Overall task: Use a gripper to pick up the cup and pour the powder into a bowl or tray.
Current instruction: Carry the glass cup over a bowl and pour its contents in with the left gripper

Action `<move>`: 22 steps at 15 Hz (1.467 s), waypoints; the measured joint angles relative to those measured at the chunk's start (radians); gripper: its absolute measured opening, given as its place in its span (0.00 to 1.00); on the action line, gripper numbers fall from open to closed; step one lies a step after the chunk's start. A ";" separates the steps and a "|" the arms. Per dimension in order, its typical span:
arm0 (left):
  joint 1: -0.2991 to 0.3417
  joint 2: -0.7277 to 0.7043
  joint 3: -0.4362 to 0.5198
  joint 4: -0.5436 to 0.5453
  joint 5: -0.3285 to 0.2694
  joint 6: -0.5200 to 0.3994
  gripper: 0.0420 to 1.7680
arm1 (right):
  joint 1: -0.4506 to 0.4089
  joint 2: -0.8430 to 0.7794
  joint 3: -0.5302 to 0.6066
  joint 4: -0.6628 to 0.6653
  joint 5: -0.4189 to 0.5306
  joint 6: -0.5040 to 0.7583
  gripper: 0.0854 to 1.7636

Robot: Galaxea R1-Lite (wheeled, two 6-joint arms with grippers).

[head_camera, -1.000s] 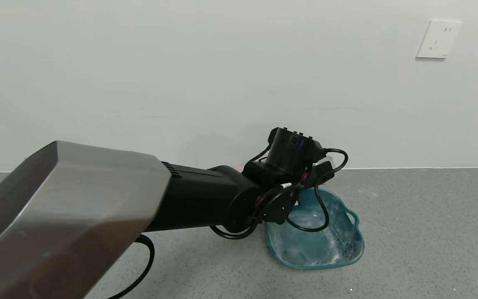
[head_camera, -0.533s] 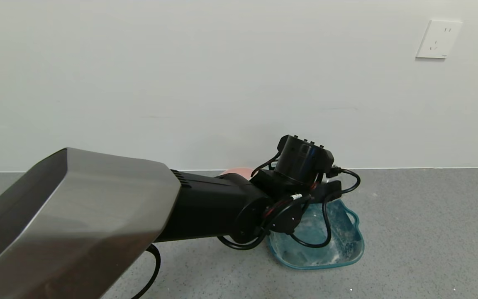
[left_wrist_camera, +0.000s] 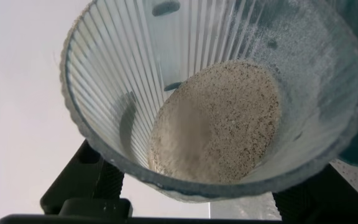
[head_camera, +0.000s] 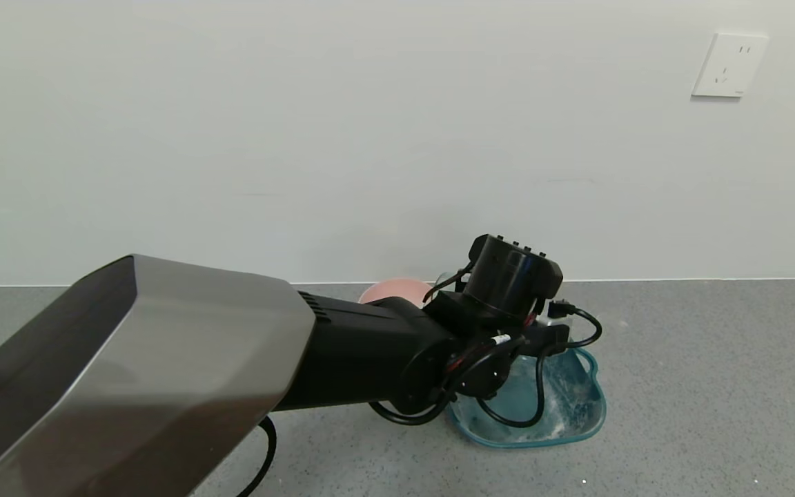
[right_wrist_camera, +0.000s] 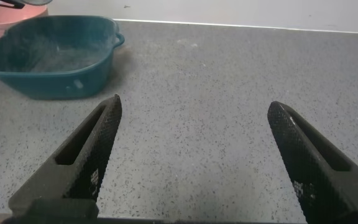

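The left gripper (left_wrist_camera: pixel 197 199) holds the cup (left_wrist_camera: pixel 210 93) between its two black fingers (left_wrist_camera: pixel 82 180), which press on the ribbed wall from both sides. In the left wrist view the cup's open mouth faces the camera, so its long axis runs from the gripper out toward the base. The powder (left_wrist_camera: pixel 216 121) lies as a beige oval mass against the lower inner wall and bottom of the cup, which shows that the cup is tilted and not upright; how steeply it tilts I cannot tell. White dust clings to the clear wall.

In the head view the left arm reaches forward over the grey floor (head_camera: pixel 701 386), and its black wrist (head_camera: pixel 511 279) hangs above the rear part of the teal tray (head_camera: pixel 580 407). The cup itself is hidden behind the wrist there. The tray stands on the floor with its handle toward the right side, dusted white inside. A pink bowl (head_camera: pixel 397 290) stands just behind it, near the wall.

The right gripper (right_wrist_camera: pixel 197 162) is spread wide, holds nothing, and hovers low over bare floor, well apart from the tray (right_wrist_camera: pixel 48 59).
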 joint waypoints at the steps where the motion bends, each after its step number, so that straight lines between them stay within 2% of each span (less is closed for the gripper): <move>1: -0.006 0.000 0.003 0.000 0.003 0.006 0.73 | 0.000 0.000 0.000 0.000 0.000 0.000 0.97; 4: -0.018 0.000 0.007 -0.013 0.037 0.081 0.73 | 0.000 0.000 0.000 0.000 0.000 0.000 0.97; 12: -0.024 0.000 0.006 -0.033 0.082 0.183 0.73 | 0.000 0.000 0.000 0.000 0.000 0.000 0.97; 14: -0.019 0.001 0.005 -0.078 0.099 0.229 0.73 | 0.000 0.000 0.000 0.000 0.000 0.000 0.97; 19: -0.009 0.033 0.013 -0.339 0.089 0.370 0.73 | 0.000 0.000 0.000 0.000 0.000 0.000 0.97; 22: -0.009 0.039 0.038 -0.355 0.087 0.376 0.73 | 0.000 0.000 0.000 0.000 0.000 0.000 0.97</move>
